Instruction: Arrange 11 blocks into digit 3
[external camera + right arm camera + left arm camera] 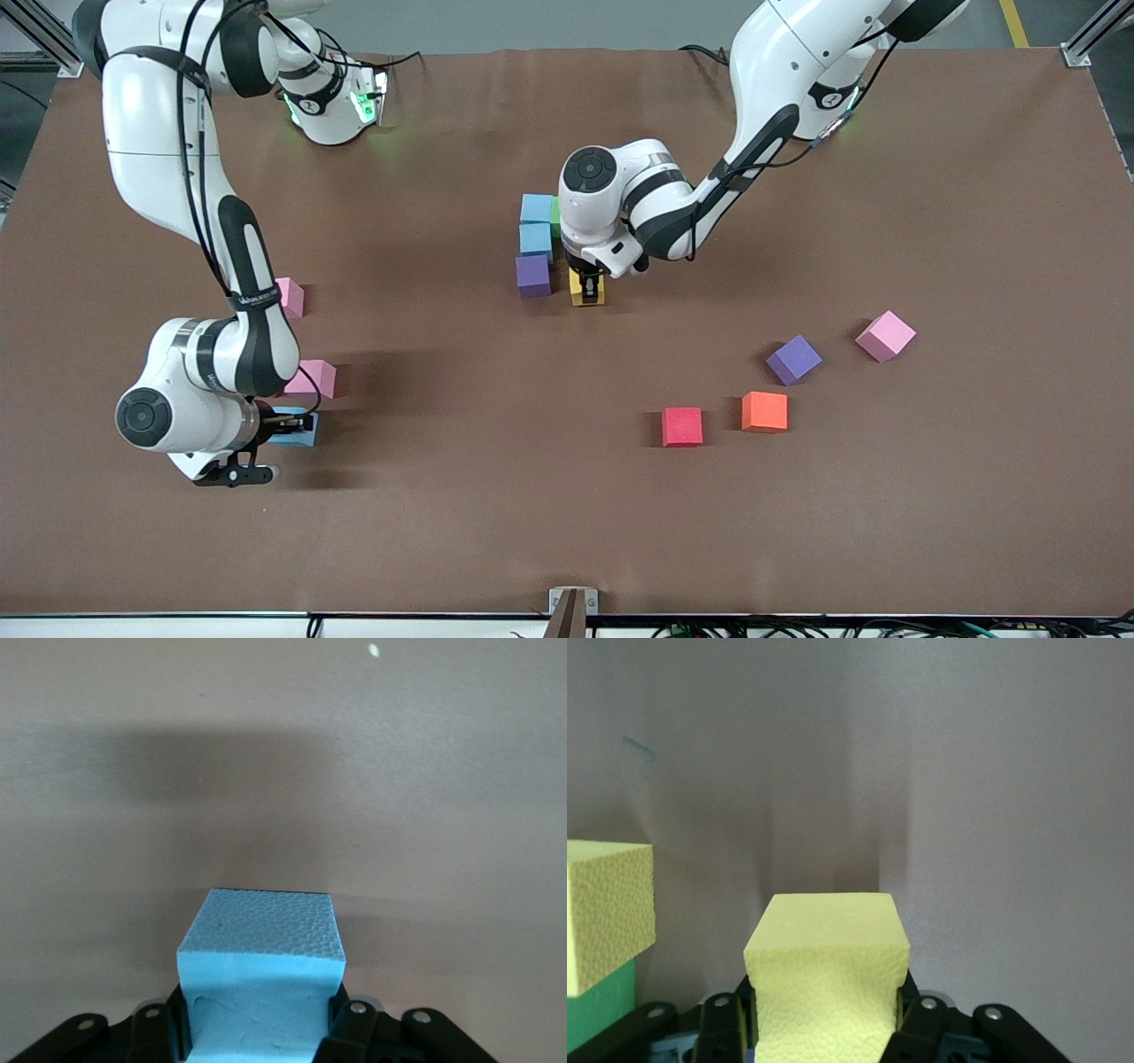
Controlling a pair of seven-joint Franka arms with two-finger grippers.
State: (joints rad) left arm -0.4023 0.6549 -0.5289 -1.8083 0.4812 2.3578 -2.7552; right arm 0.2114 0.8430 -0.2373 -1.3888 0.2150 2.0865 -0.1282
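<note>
My left gripper squeezes a yellow block beside the purple block. My right gripper squeezes a blue block near two pink blocks.

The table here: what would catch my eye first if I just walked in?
Two white arms, each pinching a foam cube: the left hand shut on a yellow block beside a small cluster of blocks mid-table, the right hand on a light blue block near two pink blocks. Four loose blocks lie toward the left arm's end.
</note>
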